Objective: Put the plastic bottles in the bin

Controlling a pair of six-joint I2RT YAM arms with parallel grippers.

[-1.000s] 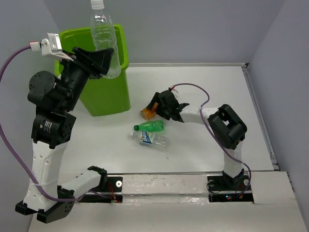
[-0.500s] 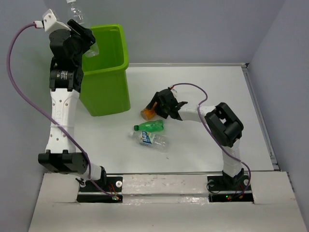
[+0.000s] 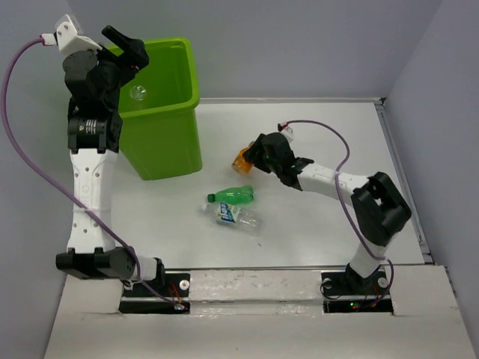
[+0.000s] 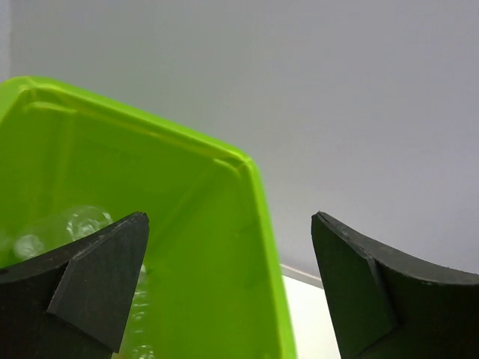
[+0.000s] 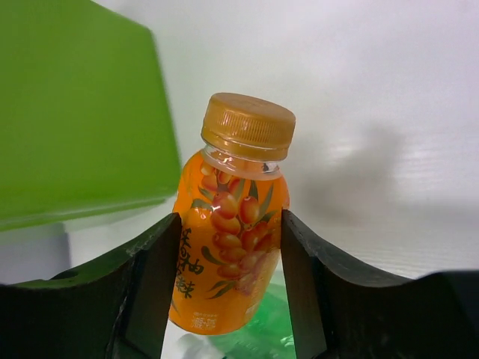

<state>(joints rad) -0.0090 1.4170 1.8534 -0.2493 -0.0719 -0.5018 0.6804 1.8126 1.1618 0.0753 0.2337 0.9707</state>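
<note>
The lime-green bin [image 3: 171, 142] stands at the far left. My left gripper [image 3: 126, 49] hangs open over its rim with nothing between the fingers [image 4: 105, 277]. A clear bottle [image 3: 137, 93] lies inside the bin [image 4: 217, 247], and it also shows as a clear bottle [image 4: 78, 224] in the left wrist view. My right gripper [image 3: 251, 157] is shut on a small orange bottle [image 3: 241, 159] at mid-table. Both pads press the sides of that orange bottle [image 5: 247, 127], whose cap points away from the wrist. A green bottle [image 3: 232, 196] and a clear labelled bottle [image 3: 235, 215] lie on the table nearer the arms.
The white table ends in a raised lip [image 3: 389, 149] on the right and grey walls behind. In the right wrist view the bin's wall [image 5: 75, 105] fills the left, and the green bottle [image 5: 262, 333] lies just under the gripper [image 5: 230, 224]. Purple cables trail from both arms.
My left gripper has opened and its clear bottle has dropped into the bin. My right gripper has shut on the orange bottle and carried it slightly right and away from the arms.
</note>
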